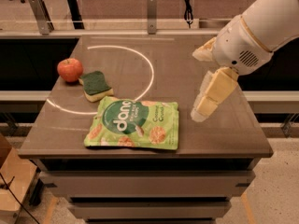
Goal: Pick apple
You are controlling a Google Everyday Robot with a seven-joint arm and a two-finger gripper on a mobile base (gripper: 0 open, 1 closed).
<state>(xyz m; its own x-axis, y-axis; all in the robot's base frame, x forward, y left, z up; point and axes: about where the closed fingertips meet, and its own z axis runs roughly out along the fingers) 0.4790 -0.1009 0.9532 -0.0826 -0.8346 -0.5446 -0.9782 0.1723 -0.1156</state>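
Note:
The small red apple (70, 70) sits upright on the brown table (196, 139) at its left edge, just inside a white circle marked on the top. A green sponge (96, 85) lies right beside it, to its right. My gripper (205, 101) hangs from the white arm (254, 31) over the right part of the table, pointing down and to the left. It is far to the right of the apple, with a snack bag between them, and it holds nothing that I can see.
A green snack bag (133, 124) lies flat near the table's front edge, between the sponge and the gripper. Metal rails and posts (150, 13) run behind the table. The floor drops away past the table's right and front edges.

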